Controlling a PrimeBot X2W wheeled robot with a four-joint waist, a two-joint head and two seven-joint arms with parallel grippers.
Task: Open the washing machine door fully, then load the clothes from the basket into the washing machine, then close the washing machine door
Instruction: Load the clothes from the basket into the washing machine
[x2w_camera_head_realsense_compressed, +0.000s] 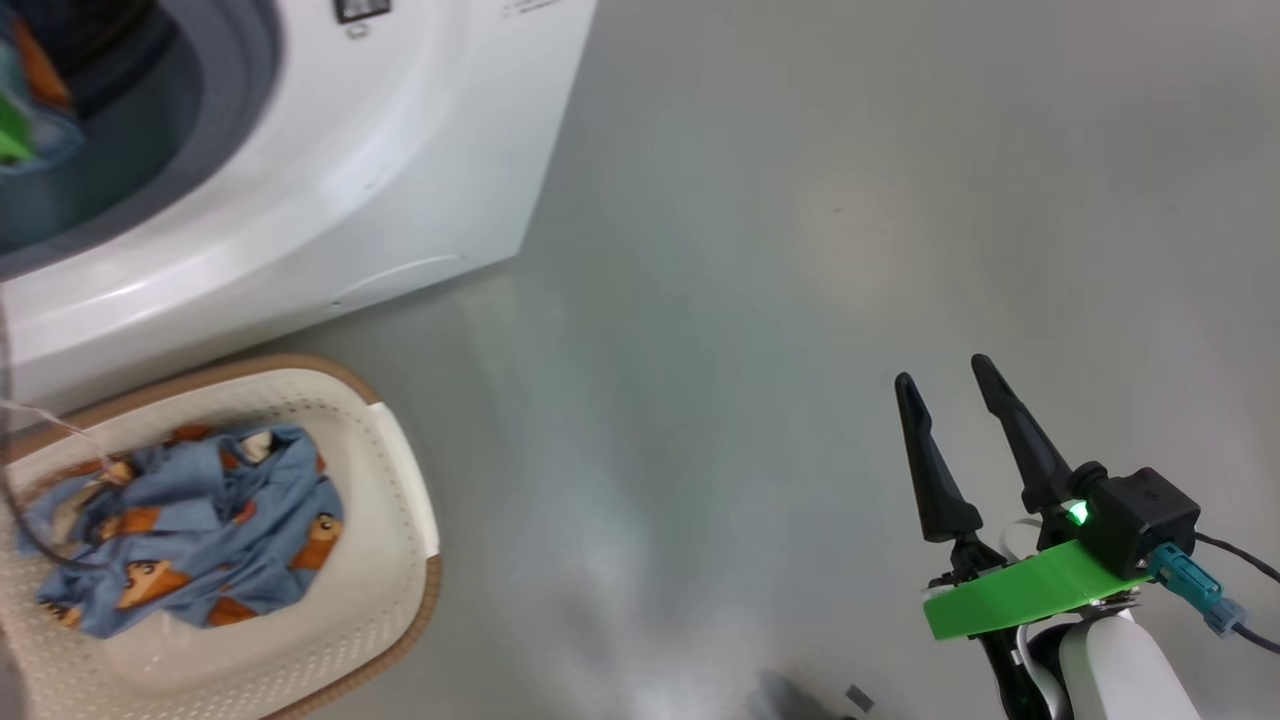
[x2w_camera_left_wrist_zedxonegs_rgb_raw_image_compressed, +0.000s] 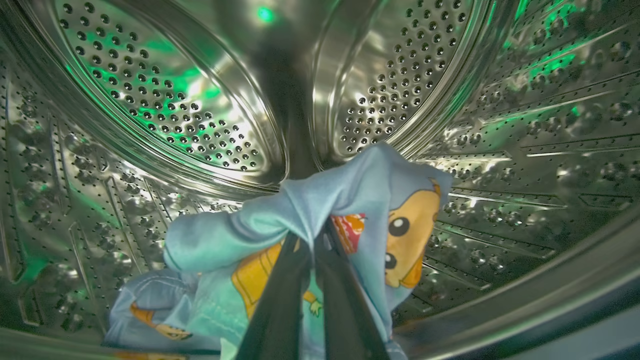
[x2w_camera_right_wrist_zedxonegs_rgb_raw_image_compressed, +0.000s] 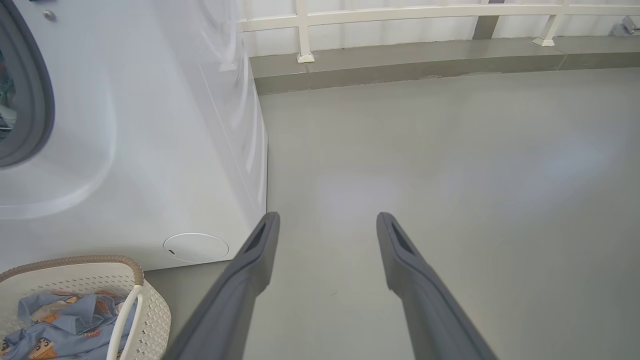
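— Two grippers to account for. Head view first.

— The right gripper (x2w_camera_head_realsense_compressed: 943, 372) hangs over bare grey floor (x2w_camera_head_realsense_compressed: 750, 250) at the near right. Its two dark fingers are spread, with nothing between them. The washing machine (x2w_camera_head_realsense_compressed: 400, 150) stands at the far left with its grey gasket (x2w_camera_head_realsense_compressed: 235, 90) exposed. A scrap of blue fabric shows in the opening at the top left corner. The basket (x2w_camera_head_realsense_compressed: 385, 590) sits on the floor just in front of the machine, near left, with blue printed clothes (x2w_camera_head_realsense_compressed: 190, 530) heaped inside.

— Left wrist view?

— The left gripper (x2w_camera_left_wrist_zedxonegs_rgb_raw_image_compressed: 317, 227) is inside the perforated steel drum (x2w_camera_left_wrist_zedxonegs_rgb_raw_image_compressed: 150, 100). Its fingers are pressed together, pinching a light blue garment (x2w_camera_left_wrist_zedxonegs_rgb_raw_image_compressed: 360, 185) printed with an orange-and-tan cartoon face. The cloth drapes over the fingertips and hangs toward the drum's lower wall, where more fabric is bunched at the left.

— Right wrist view?

— The right gripper's fingers stand wide apart and empty above the floor, to the right of the machine. The machine's white front carries a round cover (x2w_camera_right_wrist_zedxonegs_rgb_raw_image_compressed: 196, 247) low down. The basket lies at the near left below it, clothes inside, with a white handle (x2w_camera_right_wrist_zedxonegs_rgb_raw_image_compressed: 122, 320) curving over its right edge. A pale railing (x2w_camera_right_wrist_zedxonegs_rgb_raw_image_compressed: 400, 12) runs along the far wall.
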